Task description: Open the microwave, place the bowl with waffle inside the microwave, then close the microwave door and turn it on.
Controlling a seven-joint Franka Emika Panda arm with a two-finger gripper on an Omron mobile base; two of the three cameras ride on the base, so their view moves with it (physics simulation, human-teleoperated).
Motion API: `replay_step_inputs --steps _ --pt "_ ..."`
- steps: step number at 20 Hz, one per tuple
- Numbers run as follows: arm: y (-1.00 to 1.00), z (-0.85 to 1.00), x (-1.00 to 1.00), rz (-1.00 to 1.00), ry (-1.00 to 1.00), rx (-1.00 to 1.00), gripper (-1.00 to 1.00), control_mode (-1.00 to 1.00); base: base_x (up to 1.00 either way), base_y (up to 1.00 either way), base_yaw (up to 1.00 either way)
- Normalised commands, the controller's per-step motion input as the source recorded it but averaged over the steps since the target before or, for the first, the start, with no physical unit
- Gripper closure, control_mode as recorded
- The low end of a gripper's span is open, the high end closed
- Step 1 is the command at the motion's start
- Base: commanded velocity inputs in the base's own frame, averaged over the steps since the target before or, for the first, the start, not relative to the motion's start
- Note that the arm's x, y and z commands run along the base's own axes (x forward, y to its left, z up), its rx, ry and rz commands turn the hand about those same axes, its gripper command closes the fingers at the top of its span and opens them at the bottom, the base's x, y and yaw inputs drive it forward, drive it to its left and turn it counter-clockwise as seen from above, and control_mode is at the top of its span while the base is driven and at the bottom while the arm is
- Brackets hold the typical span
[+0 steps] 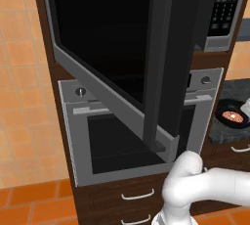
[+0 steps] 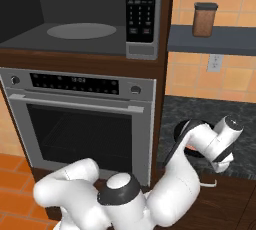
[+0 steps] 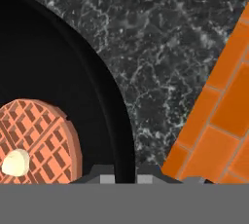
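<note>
Microwave door (image 1: pixel 122 48) swung wide open; microwave (image 2: pixel 85 19) cavity exposed, glass turntable (image 2: pixel 81 30) inside. Bowl with waffle (image 3: pixel 73 121) sits on dark stone counter (image 3: pixel 165 47), right of the oven (image 2: pixel 80 119). Gripper (image 3: pixel 125 177) low over the bowl's rim, fingertips straddling it; grip cannot be judged.

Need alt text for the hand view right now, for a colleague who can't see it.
Close over the black bowl, its rim running between the two dark fingers at the bottom. A round waffle with a pale dab lies inside; beyond are the dark speckled counter and orange tiles.
</note>
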Motion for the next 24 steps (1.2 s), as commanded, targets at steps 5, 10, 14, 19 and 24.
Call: replay_step_inputs --steps 5,10,14,19,24 --pt "-0.02 0.42 -1.0 0.0 -0.27 -0.01 1.0 -1.0 0.0 0.0 0.0" --pt "0.74 0.42 -1.0 0.03 -0.29 -0.04 1.0 -1.0 0.0 0.0 0.0" --pt "1.0 0.39 -1.0 0.09 -0.16 -0.16 1.0 -1.0 0.0 0.0 0.0" --pt "1.0 0.54 -0.71 0.13 -0.03 -0.14 1.0 -1.0 0.0 0.0 0.0" --pt "1.0 0.83 -0.05 0.2 0.0 -0.05 1.0 -1.0 0.0 0.0 0.0"
